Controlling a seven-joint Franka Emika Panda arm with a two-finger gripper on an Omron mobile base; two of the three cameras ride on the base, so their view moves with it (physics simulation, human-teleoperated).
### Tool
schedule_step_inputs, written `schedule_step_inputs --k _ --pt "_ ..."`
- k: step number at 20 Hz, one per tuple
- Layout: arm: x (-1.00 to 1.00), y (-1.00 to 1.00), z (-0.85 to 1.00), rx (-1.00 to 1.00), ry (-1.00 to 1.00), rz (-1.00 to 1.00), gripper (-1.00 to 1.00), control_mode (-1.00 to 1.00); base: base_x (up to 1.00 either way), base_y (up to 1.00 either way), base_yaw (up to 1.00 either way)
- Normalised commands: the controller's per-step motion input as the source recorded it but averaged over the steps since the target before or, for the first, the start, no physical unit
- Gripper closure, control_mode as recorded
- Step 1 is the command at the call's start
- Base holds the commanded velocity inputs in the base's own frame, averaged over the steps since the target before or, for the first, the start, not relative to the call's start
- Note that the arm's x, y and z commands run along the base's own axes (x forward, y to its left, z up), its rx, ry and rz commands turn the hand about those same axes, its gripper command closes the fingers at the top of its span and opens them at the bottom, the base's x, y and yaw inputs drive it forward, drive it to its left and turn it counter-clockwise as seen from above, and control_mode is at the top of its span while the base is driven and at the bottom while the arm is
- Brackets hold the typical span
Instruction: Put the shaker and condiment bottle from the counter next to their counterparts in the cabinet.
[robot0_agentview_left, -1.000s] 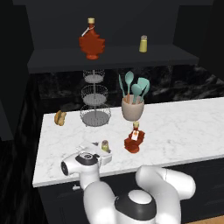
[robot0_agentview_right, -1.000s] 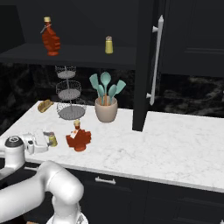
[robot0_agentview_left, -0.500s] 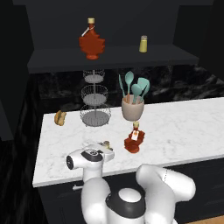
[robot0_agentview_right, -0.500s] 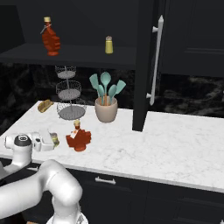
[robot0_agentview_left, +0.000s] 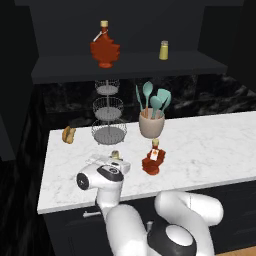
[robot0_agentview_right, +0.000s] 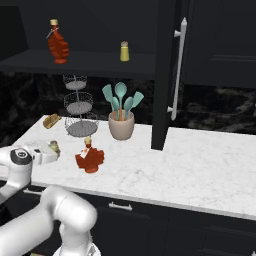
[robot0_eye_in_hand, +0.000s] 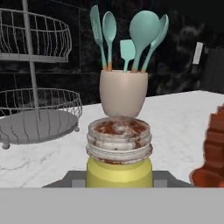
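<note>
The arm is folded low over the front left of the counter (robot0_agentview_left: 210, 145), its hand lying roughly level and aimed toward the back wall. The gripper (robot0_agentview_left: 113, 161) sits at counter height around the shaker (robot0_eye_in_hand: 119, 153), which is held upright just off the marble; in the hand view the yellow body fills the space between the two fingers, grey top up, and the fingers (robot0_eye_in_hand: 164, 178) look pressed against its sides, so the jaws are narrow and closed on it. From the right base view the shaker (robot0_agentview_right: 54, 146) shows just at the tip of the hand. The bottle (robot0_agentview_left: 153, 160) stands on the counter just to the right of the gripper, apart from it. Behind are a wire stand (robot0_agentview_left: 108, 116) and a utensil pot (robot0_agentview_left: 151, 123). Up on the cabinet (robot0_agentview_left: 130, 65) shelf stand the leaf-shaped bottle (robot0_agentview_left: 104, 46) and the second shaker (robot0_agentview_left: 163, 50), well apart.
</note>
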Motion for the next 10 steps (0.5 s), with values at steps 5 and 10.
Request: schedule_step_inputs --k 5,10 --pt "-0.19 0.0 0.96 0.07 0.18 0.31 1.0 -1.0 0.0 0.0 0.0" --pt "-0.35 0.0 1.0 0.08 0.05 0.25 1.0 -1.0 0.0 0.0 0.0"
